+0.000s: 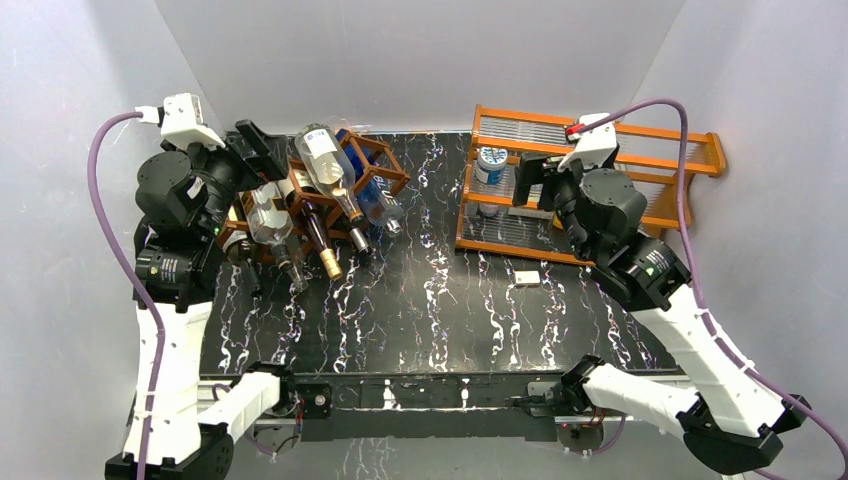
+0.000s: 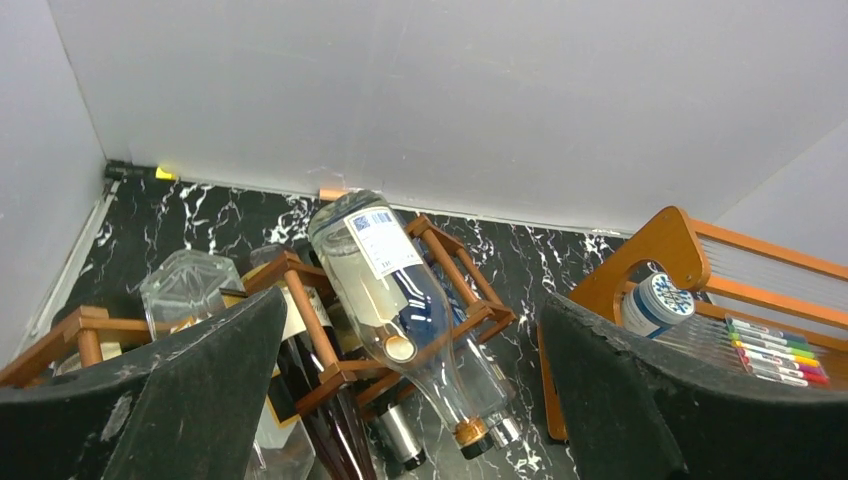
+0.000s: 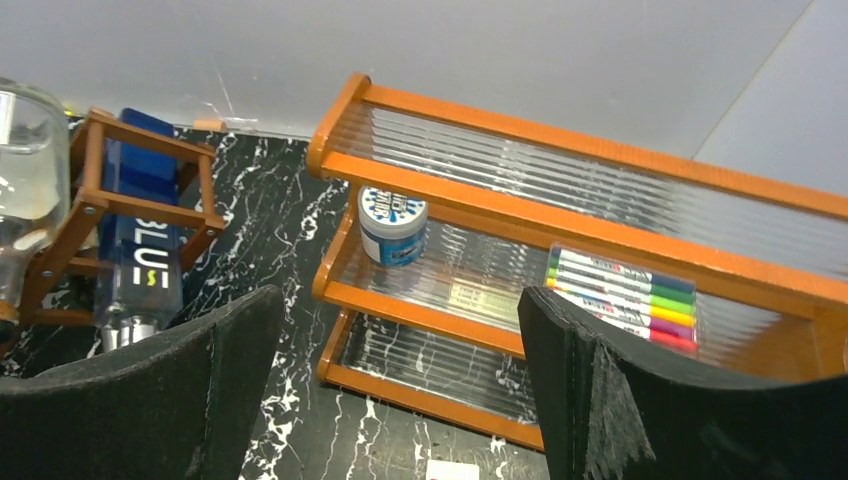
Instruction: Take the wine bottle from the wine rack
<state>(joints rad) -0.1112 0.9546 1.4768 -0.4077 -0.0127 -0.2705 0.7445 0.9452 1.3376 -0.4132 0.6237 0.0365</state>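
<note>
**Step in hand:** approach, before any grasp. The left gripper (image 2: 412, 305) hangs above the far-left corner of the black marble-patterned table (image 1: 430, 300). Its fingers are spread wide and hold nothing. The right gripper (image 3: 398, 298) is likewise spread and empty. It faces the bright orange shelf unit with clear ribbed shelves (image 3: 600, 147) at the far right, away from the work.

**Task's thing:** the dark reddish-brown wooden lattice wine rack (image 2: 462, 272) stands at the far left of the table. A clear glass bottle with a white label (image 2: 385, 290) lies across its top, base toward the far wall and neck sloping toward the near side. In the left wrist view it sits between the two fingers, so I judge it the likely target. Other bottles occupy the cells below, among them a dark bottle with a gold cap (image 1: 318, 238) and a blue square bottle (image 3: 140, 250).

**Next move:** the right gripper should move left to the rack, close on the bottle, then lift it up and toward the near side.

**Edges and room:**
- The left wall stands close beside the rack, and the far wall is just behind it.
- Open table lies near and to the right of the rack.
- The neighbouring necks crowd beneath the target, so a low approach risks knocking them.
</note>
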